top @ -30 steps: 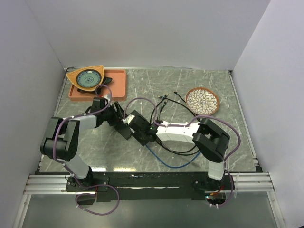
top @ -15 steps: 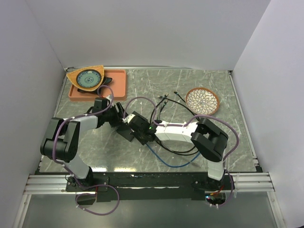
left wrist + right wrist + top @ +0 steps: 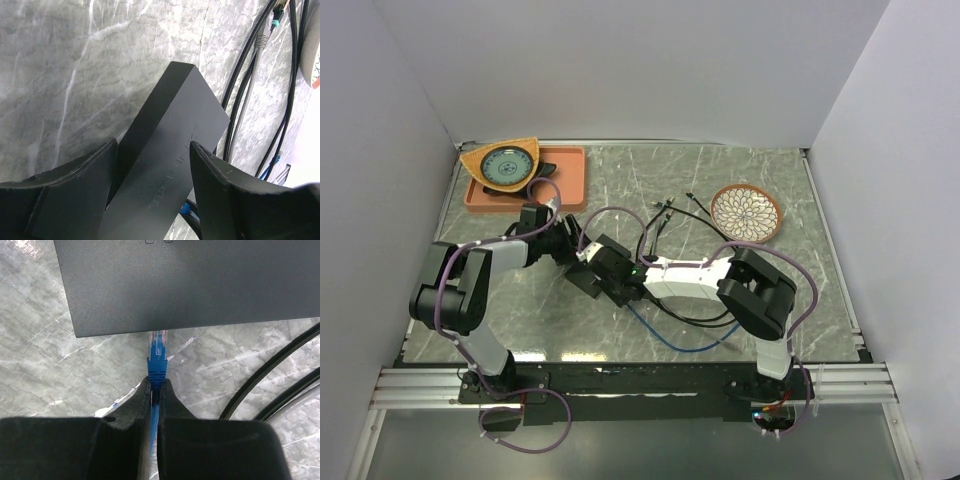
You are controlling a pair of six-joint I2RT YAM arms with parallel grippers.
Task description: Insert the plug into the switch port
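My right jaws are clamping the plug (image 3: 157, 357) at its rear end, and my left jaws are open around the black switch box (image 3: 170, 150) on the counter (image 3: 45, 360). In the right wrist view the plug is pointing to 12 o'clock, its long axis running 6 to 12, and its clear tip is meeting the box edge. The switch port is hidden, so I am judging the insertion as begun but not yet seated.

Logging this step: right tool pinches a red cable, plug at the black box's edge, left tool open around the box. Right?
The cable is blue, not red, as the right wrist view shows. Otherwise yes: right tool pinches it, plug at the black box's edge, left tool open around the box.
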